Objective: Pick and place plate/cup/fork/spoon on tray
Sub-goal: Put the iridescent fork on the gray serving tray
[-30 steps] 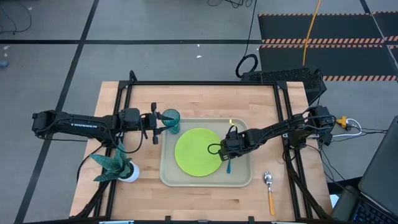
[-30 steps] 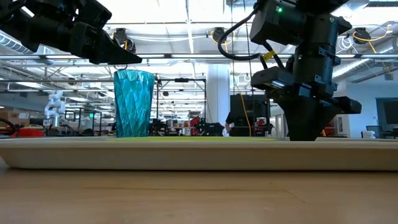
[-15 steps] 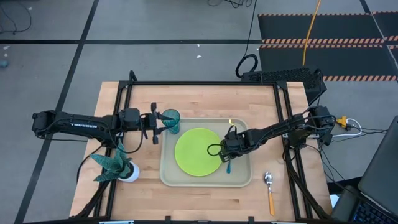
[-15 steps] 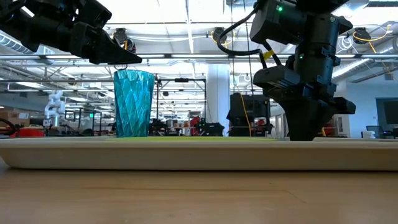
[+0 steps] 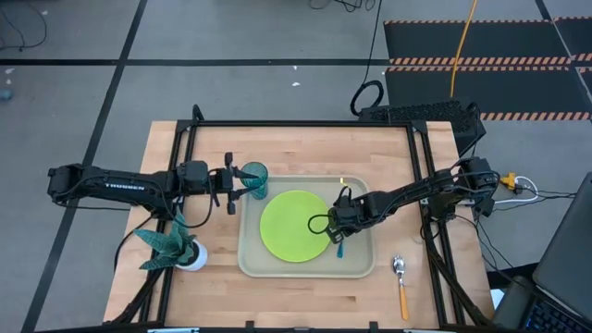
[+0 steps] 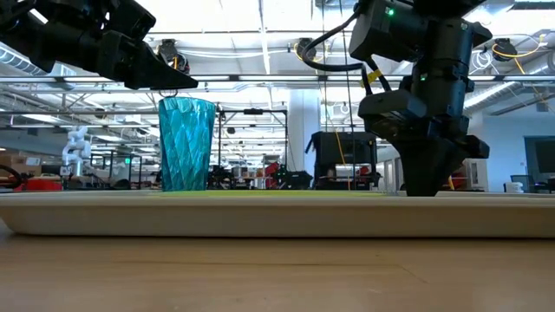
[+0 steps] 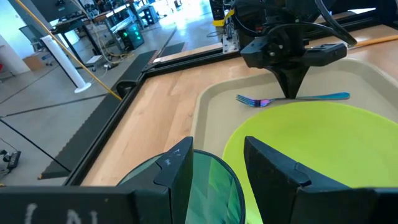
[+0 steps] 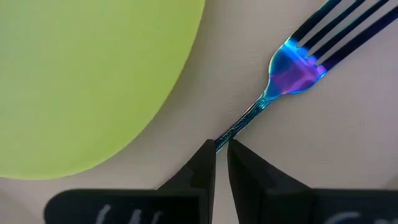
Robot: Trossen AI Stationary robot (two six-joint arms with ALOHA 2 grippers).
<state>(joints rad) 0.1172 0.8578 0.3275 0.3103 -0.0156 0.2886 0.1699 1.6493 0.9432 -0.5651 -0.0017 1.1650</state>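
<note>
The beige tray (image 5: 363, 266) holds the lime-green plate (image 5: 294, 227). The teal cup (image 5: 256, 176) stands upright on the tray's far left corner. My left gripper (image 7: 217, 171) is open and level. Its fingers stand on either side of the cup's rim (image 7: 208, 186), and in the low view they are just above it (image 6: 169, 82). The blue-handled fork (image 7: 292, 98) lies on the tray floor right of the plate, tines toward the far edge. My right gripper (image 8: 222, 152) points down over it, shut on its handle. The orange-handled spoon (image 5: 400, 282) lies on the table right of the tray. My right gripper pinches the fork's slim blue handle (image 8: 231, 134) between its two fingertips, a little behind the neck. The fingers come from above, pointing down, and lie across the handle. The fork lies flat on the tray floor (image 7: 323, 97) beside the plate's rim.
A teal leafy plant in a white pot (image 5: 171, 248) stands at the table's near left, beside the tray. Dark frame rails (image 5: 421, 185) run along the table's far and side edges. Bare wood shows beyond the tray's far rim (image 5: 305, 153).
My right gripper has turned slightly in place over the fork and stays low. The fork stays on the tray. My left gripper and the cup have kept still.
</note>
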